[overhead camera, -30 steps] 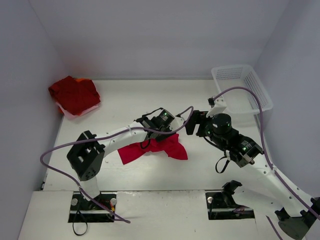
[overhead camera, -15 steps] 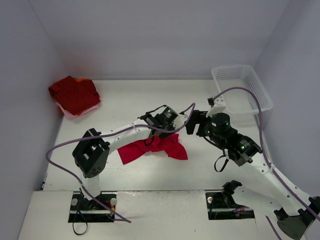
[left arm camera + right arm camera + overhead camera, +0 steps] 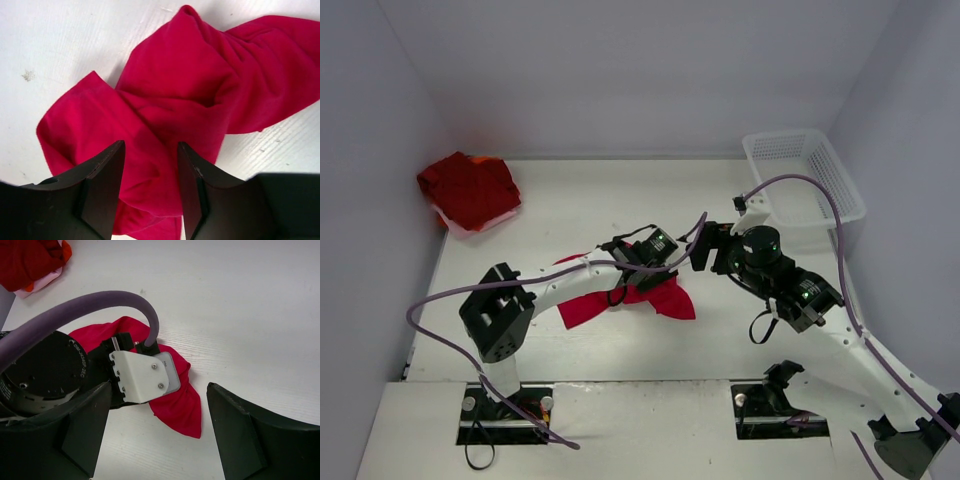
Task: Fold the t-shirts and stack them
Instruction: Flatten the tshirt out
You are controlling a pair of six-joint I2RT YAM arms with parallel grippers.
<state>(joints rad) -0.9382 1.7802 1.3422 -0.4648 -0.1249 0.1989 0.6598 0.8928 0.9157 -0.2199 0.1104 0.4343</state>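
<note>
One crumpled red t-shirt [image 3: 588,306] [image 3: 190,95] [image 3: 181,405] lies on the white table in the middle. My left gripper [image 3: 661,273] [image 3: 150,149] hangs low over its right part. Its jaws stand apart with cloth showing between and below the fingertips, and no fold is pinched. My right gripper [image 3: 701,250] [image 3: 157,427] hovers just to the right, wide open and pointing at the left wrist, with nothing between its fingers. A pile of folded red t-shirts [image 3: 468,188] [image 3: 27,260] rests at the far left of the table.
A white mesh basket [image 3: 808,178] stands at the back right corner. Purple cables loop from both arms, one [image 3: 75,315] crossing the right wrist view. Walls close the table in on the left, back and right.
My left gripper has slid a little to the right and nearer over the shirt, and a bit of red cloth now shows behind its arm. The right arm has barely moved.
</note>
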